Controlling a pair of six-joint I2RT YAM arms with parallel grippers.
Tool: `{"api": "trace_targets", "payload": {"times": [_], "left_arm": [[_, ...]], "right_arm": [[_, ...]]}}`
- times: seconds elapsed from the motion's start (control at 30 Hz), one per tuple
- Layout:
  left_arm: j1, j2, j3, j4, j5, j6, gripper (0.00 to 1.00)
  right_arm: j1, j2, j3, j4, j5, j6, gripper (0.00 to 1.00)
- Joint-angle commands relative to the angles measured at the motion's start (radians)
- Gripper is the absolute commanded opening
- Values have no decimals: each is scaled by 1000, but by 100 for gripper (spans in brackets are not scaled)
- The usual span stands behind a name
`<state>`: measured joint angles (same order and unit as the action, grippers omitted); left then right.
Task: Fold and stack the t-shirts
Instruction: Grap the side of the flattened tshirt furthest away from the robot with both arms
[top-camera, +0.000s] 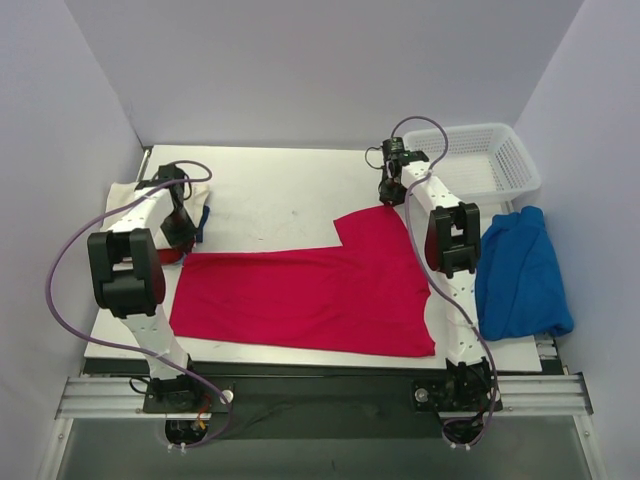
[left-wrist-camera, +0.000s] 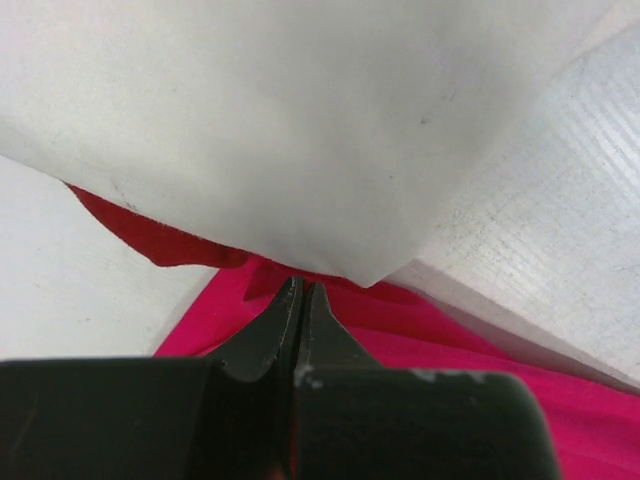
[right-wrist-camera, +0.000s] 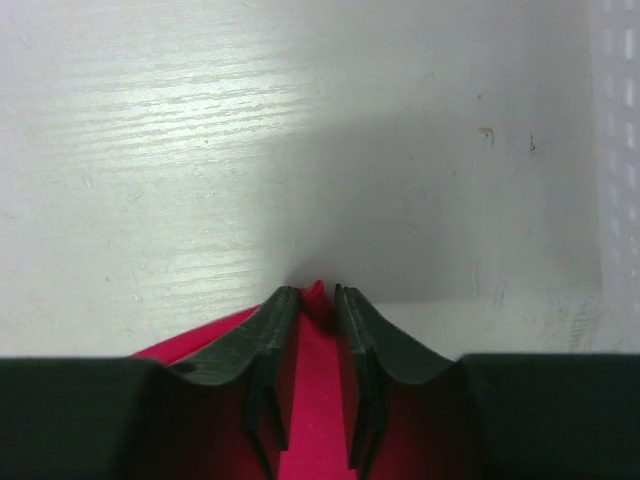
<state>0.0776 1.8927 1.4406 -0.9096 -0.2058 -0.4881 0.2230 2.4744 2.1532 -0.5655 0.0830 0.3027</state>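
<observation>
The crimson t-shirt (top-camera: 310, 290) lies spread flat across the middle of the table. My right gripper (top-camera: 388, 197) is at its far right corner. In the right wrist view the jaws (right-wrist-camera: 317, 292) stand narrowly open astride that corner of the red cloth (right-wrist-camera: 318, 400), which pokes up between the tips. My left gripper (top-camera: 180, 240) is at the shirt's left end. Its jaws (left-wrist-camera: 303, 285) are shut, with red cloth (left-wrist-camera: 450, 340) under them. The cream t-shirt (top-camera: 125, 192) lies at the far left, its edge (left-wrist-camera: 300, 130) hanging just beyond the left fingertips. The royal blue t-shirt (top-camera: 522, 275) lies bunched at the right edge.
A white lattice basket (top-camera: 495, 160) stands at the back right corner, and its wall (right-wrist-camera: 620, 150) shows at the right edge of the right wrist view. Grey walls close in the table on three sides. The arm bases sit on a rail at the near edge.
</observation>
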Motion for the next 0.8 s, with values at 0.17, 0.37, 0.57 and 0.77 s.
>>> {"api": "trace_targets", "payload": {"times": [0.17, 0.37, 0.57, 0.77], "left_arm": [[21, -4, 41, -3, -11, -1, 0], [21, 28, 92, 14, 42, 14, 0], [19, 68, 182, 31, 104, 16, 0], [17, 115, 262, 67, 189, 23, 0]], "right_arm": [[10, 14, 27, -86, 43, -5, 0], [-4, -43, 53, -85, 110, -4, 0], [-37, -109, 80, -85, 110, -16, 0], [-53, -160, 85, -85, 109, -31, 0]]}}
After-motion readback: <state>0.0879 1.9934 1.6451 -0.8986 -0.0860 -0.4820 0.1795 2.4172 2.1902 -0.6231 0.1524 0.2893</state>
